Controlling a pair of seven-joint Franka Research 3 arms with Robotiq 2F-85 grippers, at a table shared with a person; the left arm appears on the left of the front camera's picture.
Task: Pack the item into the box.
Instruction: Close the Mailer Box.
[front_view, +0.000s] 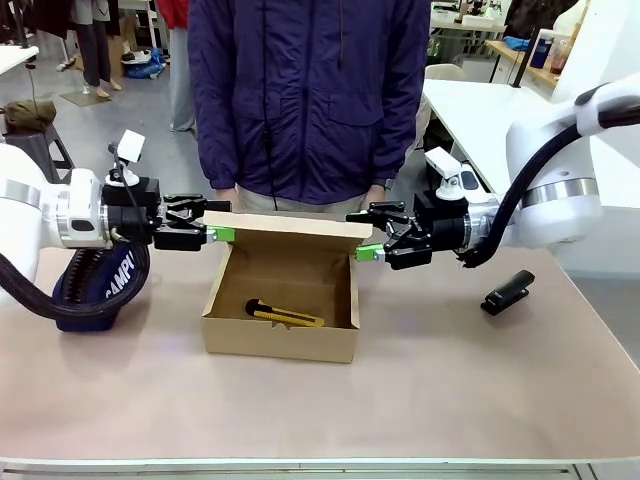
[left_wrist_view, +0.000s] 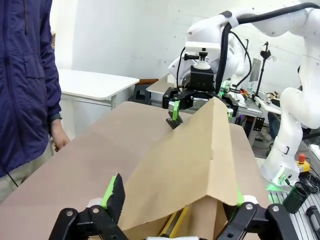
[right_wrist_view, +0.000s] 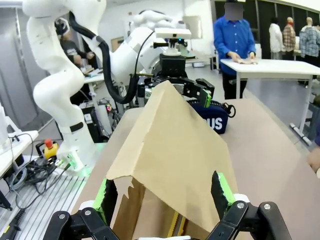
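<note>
The brown cardboard box (front_view: 280, 335) stands at the table's middle, its flap lid (front_view: 290, 228) raised along the far side. The yellow knife (front_view: 285, 316) lies flat on the box floor. My left gripper (front_view: 215, 228) is at the lid's left end and my right gripper (front_view: 372, 240) at its right end. Both are open and neither pinches the lid. In the left wrist view the lid (left_wrist_view: 200, 150) runs between the spread fingers of the left gripper (left_wrist_view: 175, 200), with a yellow sliver of the knife (left_wrist_view: 176, 222) below. The right wrist view shows the right gripper (right_wrist_view: 164, 197) likewise astride the lid (right_wrist_view: 170, 145).
A person in a dark blue jacket (front_view: 310, 100) stands at the far edge behind the box, one hand (left_wrist_view: 59, 137) hanging near the table. A navy pencil case (front_view: 95, 285) sits at the left. A small black stapler (front_view: 507, 291) lies at the right.
</note>
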